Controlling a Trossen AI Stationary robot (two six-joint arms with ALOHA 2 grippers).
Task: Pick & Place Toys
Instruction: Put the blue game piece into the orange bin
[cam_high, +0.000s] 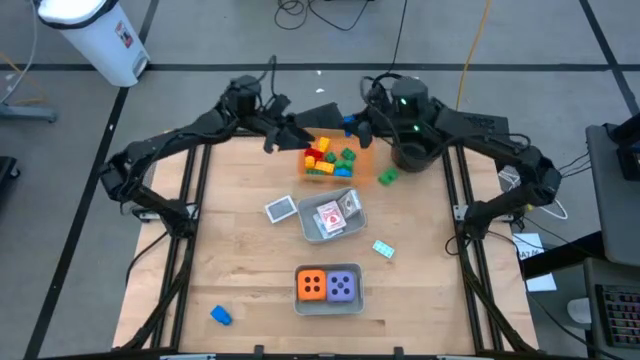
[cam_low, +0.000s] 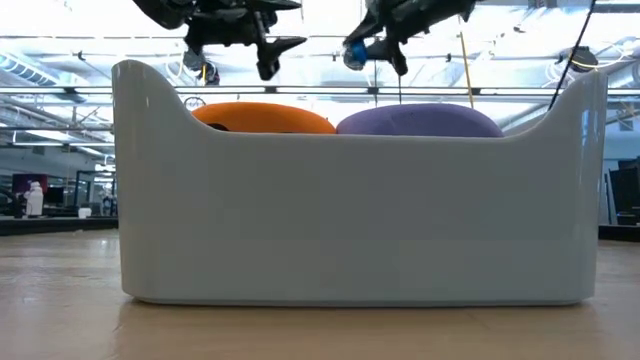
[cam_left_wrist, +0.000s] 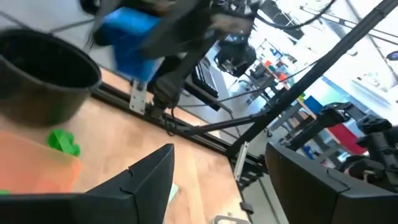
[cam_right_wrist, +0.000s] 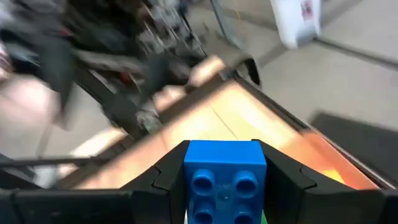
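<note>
The right gripper (cam_right_wrist: 225, 180) is clamping a small blue plastic brick (cam_right_wrist: 225, 182) between its two dark fingers, studs facing the wrist camera, and is hanging above the far edge of the table beside the black pot (cam_high: 412, 154). In the high view the blue brick (cam_high: 348, 124) is sitting just beyond the orange tray (cam_high: 362, 158), raised off the wood. The left gripper (cam_high: 288, 136) is hovering close by on the tray's other side with its fingers (cam_left_wrist: 146, 180) parted and nothing between them. The orange tray is holding red, yellow and green bricks (cam_high: 325, 160). A loose green brick (cam_high: 387, 177) is lying beside the pot. Nearer, a clear grey tray (cam_high: 307, 228) is carrying playing cards (cam_high: 338, 212). Nearest, a grey tray (cam_low: 360, 215) is holding the orange die (cam_high: 312, 285) and the purple die (cam_high: 343, 287). Another blue brick (cam_high: 221, 316) is lying well apart near the front left corner.
</note>
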